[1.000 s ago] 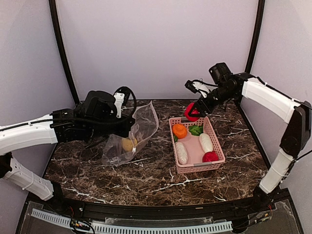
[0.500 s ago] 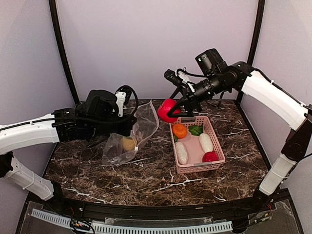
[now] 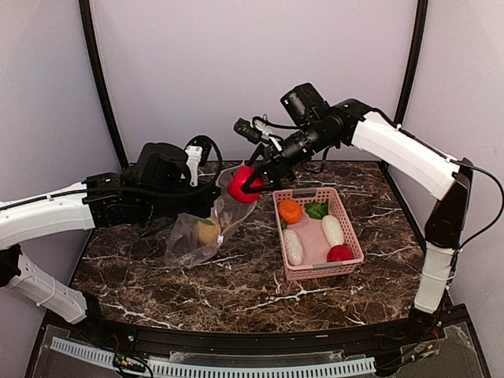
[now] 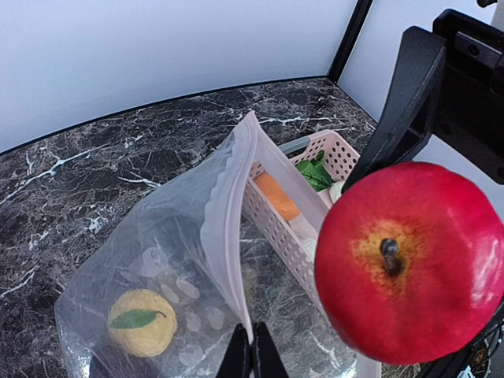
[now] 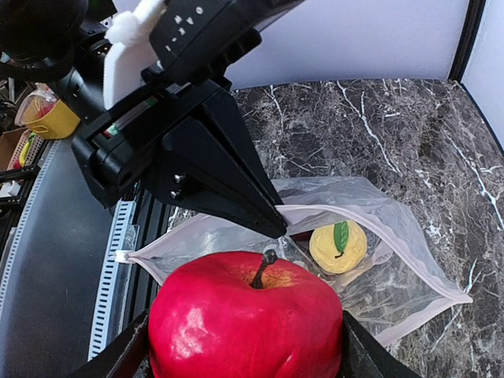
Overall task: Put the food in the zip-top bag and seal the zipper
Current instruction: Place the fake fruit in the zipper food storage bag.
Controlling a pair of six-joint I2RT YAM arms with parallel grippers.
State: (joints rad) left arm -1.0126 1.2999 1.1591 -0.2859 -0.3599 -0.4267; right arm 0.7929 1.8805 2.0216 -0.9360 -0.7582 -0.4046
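My left pincer (image 4: 252, 356) is pressing together on the lip of the clear spotted plastic zip-top bag (image 3: 195, 239), holding its mouth up and open over the dark marble table (image 3: 236, 295). My right pincer (image 3: 250, 184) is clamping a glossy red toy apple (image 4: 398, 260) between widely spread fingers. It is hovering in the air right at the bag's mouth, not yet inside.

So here is the score. Two pieces, a yellow round toy fruit with a green leaf (image 4: 142, 321) and a dark purple piece, are lying inside the bag. The apple is looking like number three. Waiting in the pink plastic lattice basket (image 3: 319, 273) beside the bag are an orange toy fruit (image 3: 290, 210), a green leafy piece (image 3: 316, 210), two white toy radishes (image 3: 293, 246) and a small red ball (image 3: 340, 253).

The thin white zipper strip (image 4: 223, 228) is gaping wide, so sealing is not begun. I am judging us early in the job: most of the food is waiting to be moved, then the zipper.
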